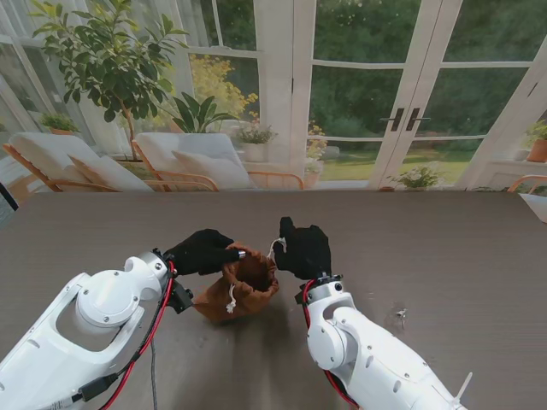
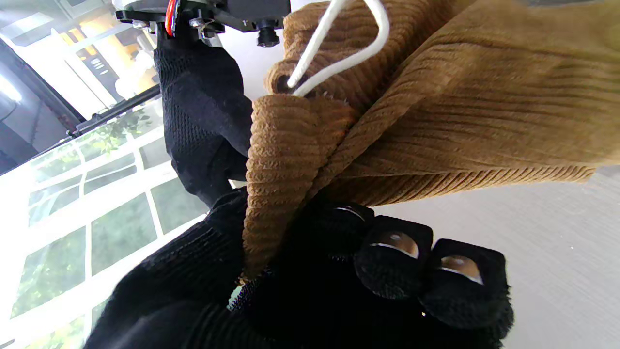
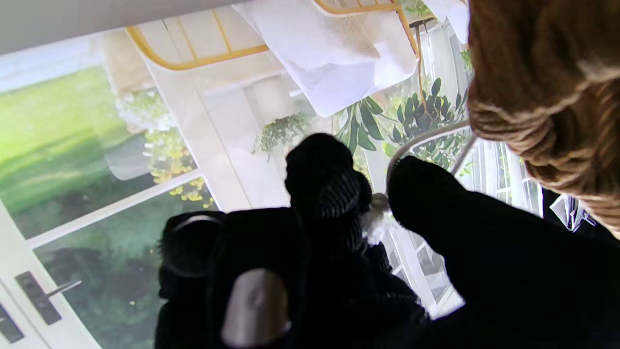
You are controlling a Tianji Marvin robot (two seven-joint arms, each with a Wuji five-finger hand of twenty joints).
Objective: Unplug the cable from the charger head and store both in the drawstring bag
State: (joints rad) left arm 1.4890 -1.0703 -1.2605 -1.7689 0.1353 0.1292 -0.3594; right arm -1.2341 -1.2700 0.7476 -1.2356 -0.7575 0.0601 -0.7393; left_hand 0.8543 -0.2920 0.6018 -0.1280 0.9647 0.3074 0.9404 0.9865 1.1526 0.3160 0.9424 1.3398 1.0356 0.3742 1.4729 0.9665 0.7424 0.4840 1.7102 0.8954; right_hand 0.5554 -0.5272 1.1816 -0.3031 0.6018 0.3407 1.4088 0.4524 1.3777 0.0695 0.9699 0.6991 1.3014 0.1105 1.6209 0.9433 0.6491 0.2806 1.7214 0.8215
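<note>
My left robot hand [image 1: 202, 251] pinches bag [image 1: 244, 290] rim; my right robot hand [image 1: 303, 249] grips white drawstring [image 1: 275, 247]. Bag mouth open on table [image 1: 444, 256], contents unclear.

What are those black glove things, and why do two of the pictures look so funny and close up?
They are a robot's two hands, in black gloves, on white arms. One camera looks down from above; two ride on the wrists, so those pictures look close and upside down. On the gray table sits a brown drawstring bag. The left hand pinches the bag's rim. The right hand holds the white drawstring. I cannot see a charger.
</note>
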